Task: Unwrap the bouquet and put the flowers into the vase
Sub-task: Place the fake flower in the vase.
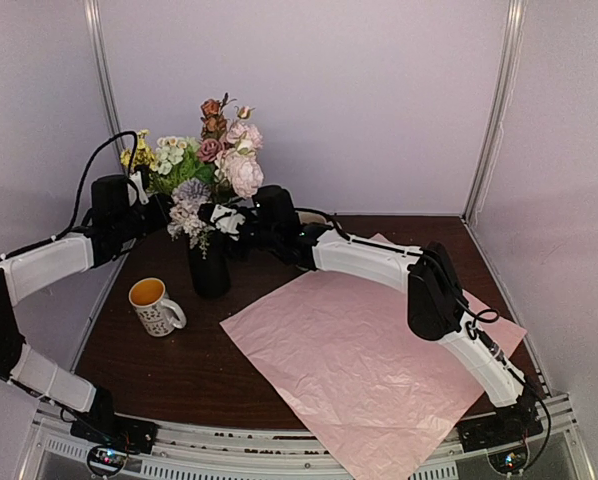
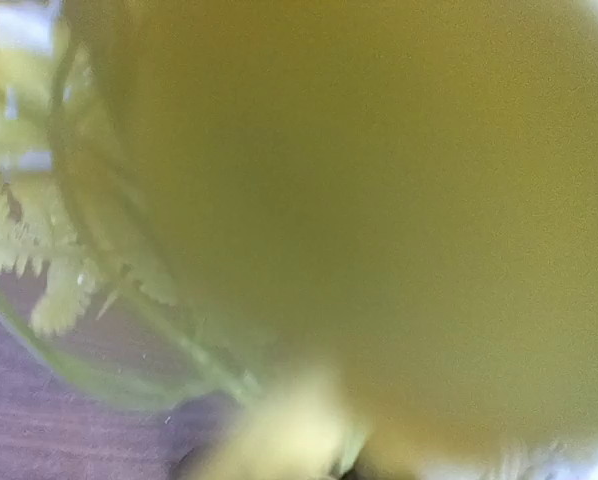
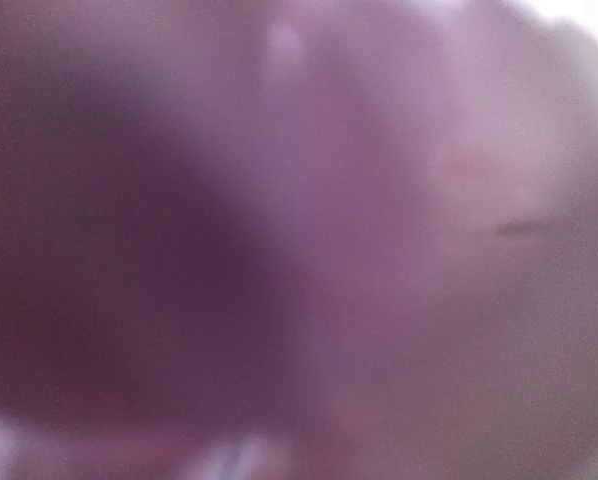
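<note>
Flowers (image 1: 219,165) stand upright in the black vase (image 1: 210,272), back-left part of the table (image 1: 179,370). My left gripper (image 1: 147,198) and right gripper (image 1: 226,218) sit either side of the blooms. Jaws both sides: can't tell, wrist views are blurred. Pink paper (image 1: 369,360) lies flat toward the near-right corner; mug (image 1: 155,306) stands just left of the vase.

A mauve-pink mass (image 3: 409,200), far too blurred to identify, fills the whole view ahead of the gripper. It is deep plum shadow to the gripper's left and pale pink-lilac toward the upper right. A thin dark streak (image 3: 524,228) crosses the paler area on the right. A small whitish-blue smudge (image 3: 229,458) shows at the lower edge. The fingers cannot be made out.
</note>
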`<state>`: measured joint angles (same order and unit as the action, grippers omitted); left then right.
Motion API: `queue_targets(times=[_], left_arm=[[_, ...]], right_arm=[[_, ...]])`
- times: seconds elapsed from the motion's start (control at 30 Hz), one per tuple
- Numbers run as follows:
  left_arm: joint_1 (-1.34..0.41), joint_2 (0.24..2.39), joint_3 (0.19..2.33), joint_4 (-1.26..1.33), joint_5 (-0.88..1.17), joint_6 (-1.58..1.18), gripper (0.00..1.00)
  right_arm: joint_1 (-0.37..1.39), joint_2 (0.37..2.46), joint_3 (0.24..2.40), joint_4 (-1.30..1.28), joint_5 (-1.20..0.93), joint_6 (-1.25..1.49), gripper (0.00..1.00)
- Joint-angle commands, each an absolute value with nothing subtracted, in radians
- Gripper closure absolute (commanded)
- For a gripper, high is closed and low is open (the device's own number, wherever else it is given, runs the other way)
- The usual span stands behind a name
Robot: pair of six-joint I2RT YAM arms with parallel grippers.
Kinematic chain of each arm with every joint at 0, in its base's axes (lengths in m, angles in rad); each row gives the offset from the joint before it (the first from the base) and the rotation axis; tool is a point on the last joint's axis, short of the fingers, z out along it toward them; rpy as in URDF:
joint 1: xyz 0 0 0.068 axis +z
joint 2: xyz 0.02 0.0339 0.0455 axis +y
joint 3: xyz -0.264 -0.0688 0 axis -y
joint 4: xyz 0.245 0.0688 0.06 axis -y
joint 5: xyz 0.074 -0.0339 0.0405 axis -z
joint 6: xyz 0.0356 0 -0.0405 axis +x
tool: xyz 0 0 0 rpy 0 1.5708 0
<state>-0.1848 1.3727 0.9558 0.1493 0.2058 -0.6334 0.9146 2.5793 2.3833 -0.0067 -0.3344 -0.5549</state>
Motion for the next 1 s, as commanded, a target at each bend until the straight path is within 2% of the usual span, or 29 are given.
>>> queue_targets(times=[0.0,0.2,0.6,0.73,0.8,0.97], left_arm=[[-0.207,1.345,0.982,0.028,0.21,-0.598,0.65],[-0.206,1.308,1.016,-0.001,0.194,-0.591,0.58],[-0.19,1.23,1.099,-0.06,0.165,-0.571,0.52],[-0.18,1.201,1.112,-0.091,0.147,-0.573,0.47],[-0.173,1.19,1.122,-0.115,0.143,-0.571,0.38],[-0.165,1.155,1.128,-0.178,0.123,-0.566,0.37]], right_arm=[[0.923,2.566,2.387,0.019,-0.312,-0.55,0.31],[0.923,2.53,2.349,0.015,-0.3,-0.589,0.26],[0.925,2.483,2.305,-0.022,-0.303,-0.612,0.24],[0.927,2.47,2.292,-0.027,-0.301,-0.626,0.23],[0.927,2.461,2.282,-0.033,-0.301,-0.631,0.22],[0.929,2.428,2.242,-0.071,-0.302,-0.638,0.2]])
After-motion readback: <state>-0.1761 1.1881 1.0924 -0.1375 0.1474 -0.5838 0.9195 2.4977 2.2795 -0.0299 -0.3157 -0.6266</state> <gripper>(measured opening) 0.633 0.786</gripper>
